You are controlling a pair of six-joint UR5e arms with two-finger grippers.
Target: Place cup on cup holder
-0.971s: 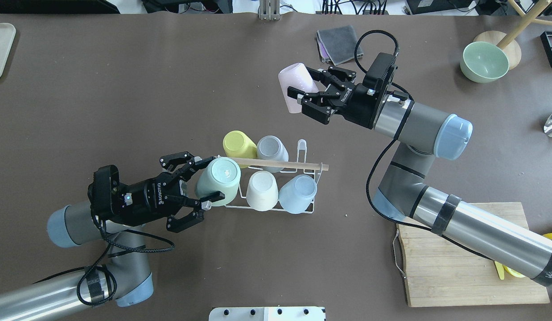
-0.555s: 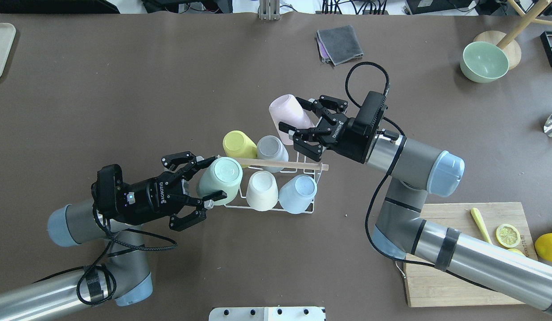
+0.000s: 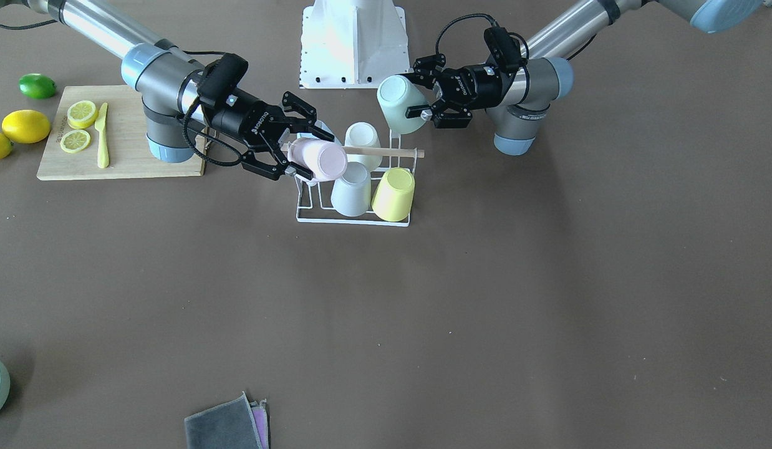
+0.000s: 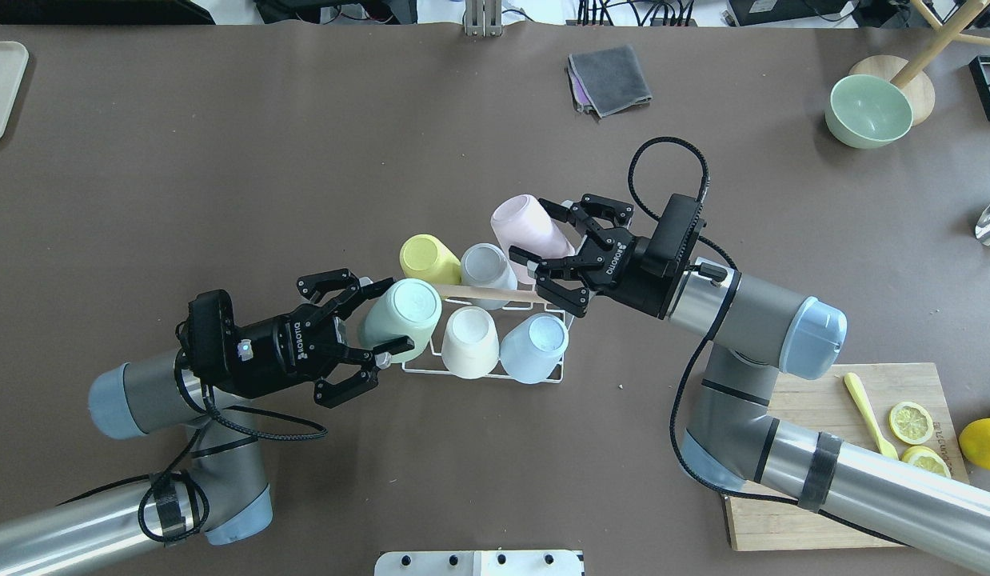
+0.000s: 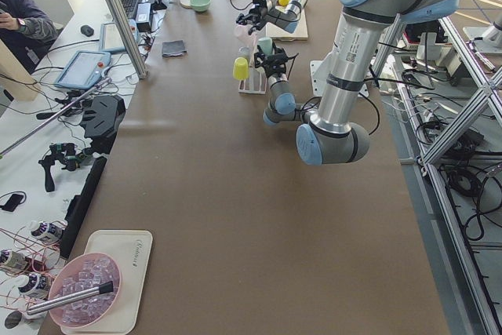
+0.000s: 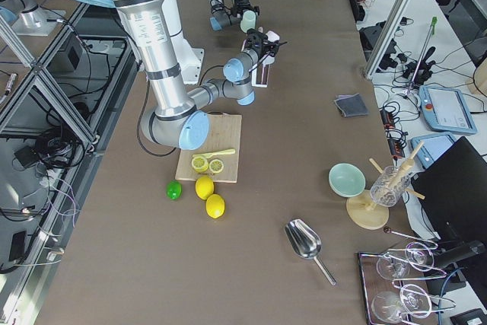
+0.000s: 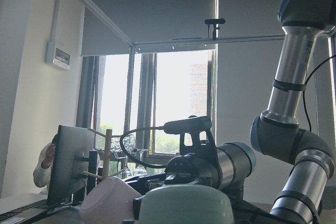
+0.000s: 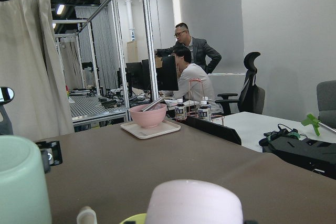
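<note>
At the centre of the overhead view, the cup holder (image 4: 433,350) stands on the brown surface (image 4: 223,200) with four cups upside down on its prongs: a yellow cup (image 4: 429,258) and a grey cup (image 4: 487,266) in the upper row, a white cup (image 4: 471,340) and a pale blue cup (image 4: 535,346) in the lower. A wooden rod (image 4: 495,294) runs across between the rows.

The left hand (image 4: 385,316) has its fingers closed around a mint cup (image 4: 411,308), tilted at the rack's left end. The right hand (image 4: 531,230) grips a pink cup (image 4: 520,222), tilted over the rack's upper right corner. Whether it sits on a prong cannot be told.

At the upper right of that view sits a green bowl (image 4: 869,110). At the lower right, a cutting board (image 4: 783,512) carries lemon slices (image 4: 911,422) and a yellow knife (image 4: 867,412). In the lower left of the exterior left view, a pink bowl (image 5: 82,300) of pale pieces rests on a tray (image 5: 133,272).

A second ago the pink cup hung well above the rack in the frame, near the grey cloth. It has since come down to the rack's corner. The right arm has shifted across the board, uncovering the slices. The left hand and mint cup have edged slightly rightward.
</note>
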